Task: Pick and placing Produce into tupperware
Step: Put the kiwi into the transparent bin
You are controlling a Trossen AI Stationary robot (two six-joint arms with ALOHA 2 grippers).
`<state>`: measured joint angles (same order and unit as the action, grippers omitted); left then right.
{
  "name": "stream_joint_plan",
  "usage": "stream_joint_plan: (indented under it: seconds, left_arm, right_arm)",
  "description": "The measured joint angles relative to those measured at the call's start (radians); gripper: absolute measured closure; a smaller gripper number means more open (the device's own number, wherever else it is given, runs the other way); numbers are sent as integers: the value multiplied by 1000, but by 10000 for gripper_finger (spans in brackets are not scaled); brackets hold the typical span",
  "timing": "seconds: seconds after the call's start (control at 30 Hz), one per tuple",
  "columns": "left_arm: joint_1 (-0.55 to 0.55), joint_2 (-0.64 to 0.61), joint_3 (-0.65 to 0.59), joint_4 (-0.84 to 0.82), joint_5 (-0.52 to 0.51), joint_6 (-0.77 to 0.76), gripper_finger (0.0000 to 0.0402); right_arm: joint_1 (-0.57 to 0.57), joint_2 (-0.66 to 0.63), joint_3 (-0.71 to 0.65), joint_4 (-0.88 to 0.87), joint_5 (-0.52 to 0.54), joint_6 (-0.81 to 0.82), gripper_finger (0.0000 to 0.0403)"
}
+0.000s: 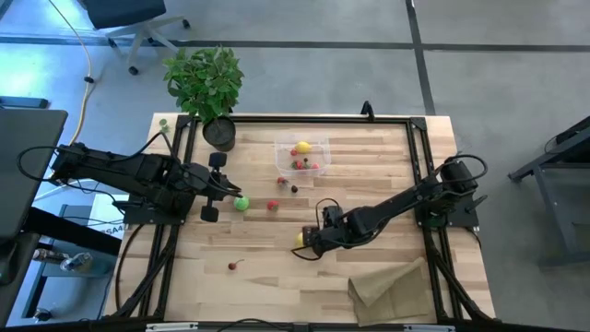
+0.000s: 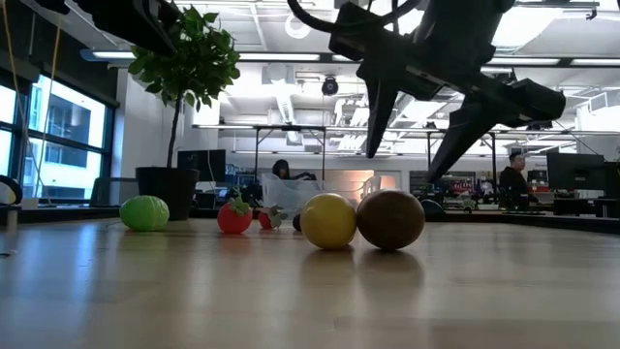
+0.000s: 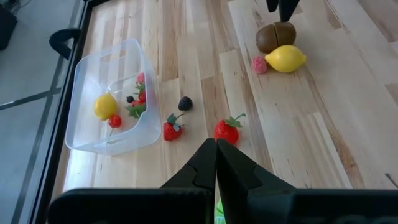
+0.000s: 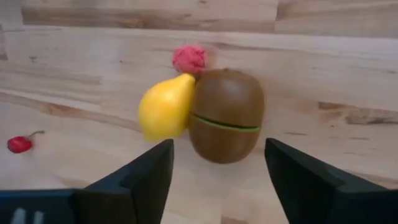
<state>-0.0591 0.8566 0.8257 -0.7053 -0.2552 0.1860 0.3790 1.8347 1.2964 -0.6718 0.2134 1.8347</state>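
Note:
A brown kiwi (image 4: 225,115) and a yellow lemon (image 4: 165,107) lie touching on the wooden table, a pink raspberry (image 4: 189,59) just behind them. My right gripper (image 4: 217,149) hangs open above the kiwi, fingertips (image 2: 371,153) clear of it. The clear tupperware (image 1: 302,155) stands at the far middle with a second lemon (image 3: 105,106) and red berries inside. A green lime (image 1: 241,203) lies by my left gripper (image 3: 216,162), which is shut and holds nothing. Two strawberries (image 3: 227,130) (image 3: 172,129) and a blackberry (image 3: 185,103) lie between the tupperware and the lime.
A potted plant (image 1: 205,83) stands at the far left corner. A tan paper bag (image 1: 392,290) lies at the near right. A small red cherry (image 1: 234,266) rests near the front. Black frame rails (image 1: 419,157) run along the table's sides.

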Motion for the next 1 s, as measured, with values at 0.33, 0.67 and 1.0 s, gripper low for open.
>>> stream_joint_plan:
  seconds: [0.33, 0.67, 1.0]
  left_arm:
    - [0, 0, 0, 0, 0, 0, 399]
    - [0, 0, 0, 0, 0, 0, 399]
    - [0, 0, 0, 0, 0, 0, 399]
  right_arm:
    - [-5, 28, -3, -10, 20, -10, 127]
    - [-23, 64, -3, 13, 22, -31, 127]
    - [-46, 83, -3, 35, -11, -62, 127]
